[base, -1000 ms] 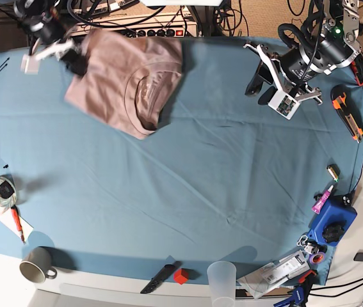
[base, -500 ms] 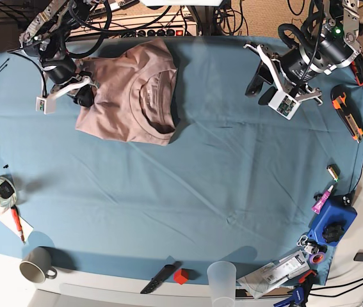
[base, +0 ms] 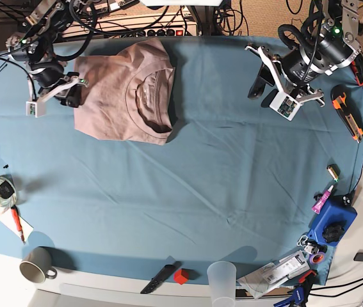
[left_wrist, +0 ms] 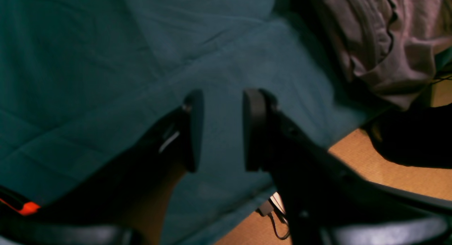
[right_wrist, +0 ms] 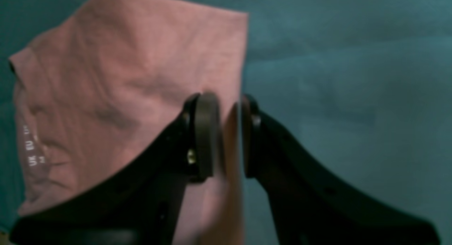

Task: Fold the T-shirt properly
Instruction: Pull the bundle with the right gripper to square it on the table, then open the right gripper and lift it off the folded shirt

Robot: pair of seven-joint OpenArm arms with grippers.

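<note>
The mauve-pink T-shirt [base: 127, 89] lies folded at the back left of the teal table cloth [base: 200, 179], collar facing up. My right gripper [base: 73, 97] is at the shirt's left edge. In the right wrist view the gripper [right_wrist: 227, 135] is part open above the shirt's edge [right_wrist: 123, 79], with nothing between the pads. My left gripper [base: 258, 83] hovers at the back right, far from the shirt. In the left wrist view it [left_wrist: 222, 132] is open and empty above the cloth, and the shirt [left_wrist: 381, 43] shows at the top right.
An orange utility knife [base: 349, 115] lies at the right edge. A blue box [base: 333, 224] and small tools sit at the front right. A clear cup [base: 221, 278], red block [base: 180, 276], black knife [base: 159, 277] and mug [base: 37, 265] line the front edge. A power strip [base: 162, 31] sits behind the table.
My right gripper has come down and drawn the shirt's left end toward the front; the shirt went from tilted and lifted to lying flatter on the cloth. The left arm barely moved.
</note>
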